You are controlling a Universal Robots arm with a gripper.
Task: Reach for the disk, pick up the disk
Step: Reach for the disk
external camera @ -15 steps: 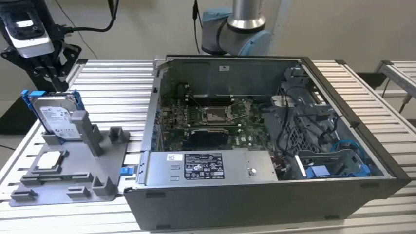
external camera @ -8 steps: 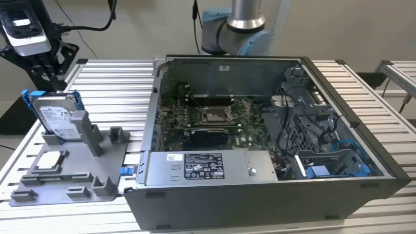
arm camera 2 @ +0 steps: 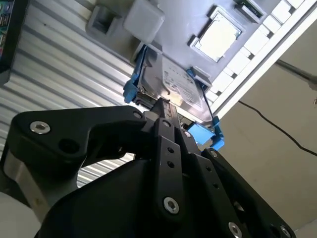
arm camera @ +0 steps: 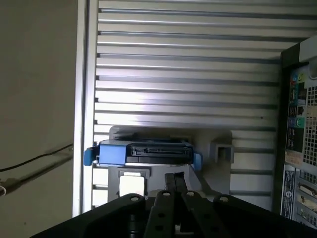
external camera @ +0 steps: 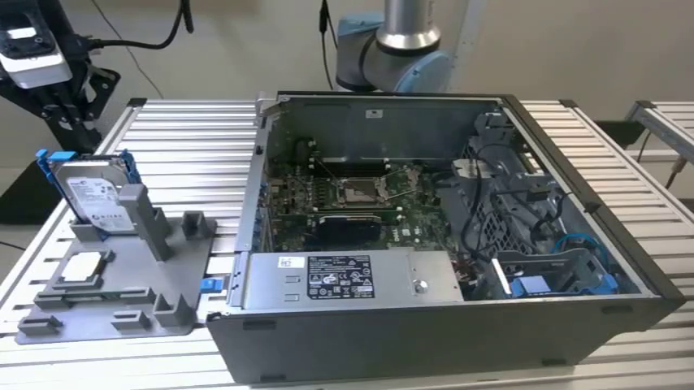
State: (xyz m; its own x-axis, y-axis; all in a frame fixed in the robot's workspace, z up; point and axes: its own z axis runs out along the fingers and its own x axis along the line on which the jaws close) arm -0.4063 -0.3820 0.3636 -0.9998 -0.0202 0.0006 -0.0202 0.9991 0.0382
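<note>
Disk (external camera: pixel 96 193) upright in grey holder (external camera: pixel 162 272), at worktop (external camera: pixel 195 138) edge on the exterior view's left, gripper (arm camera 2: pixel 162 105) close by, fingers pressed together, holding nothing, open computer case (external camera: pixel 434 345) beside.

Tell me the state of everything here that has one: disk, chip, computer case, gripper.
Disk: standing upright in the grey holder, not gripped.
Chip: lying flat on the holder.
Computer case: side open, insides exposed.
Gripper: fingers shut, empty, apart from the disk.
</note>
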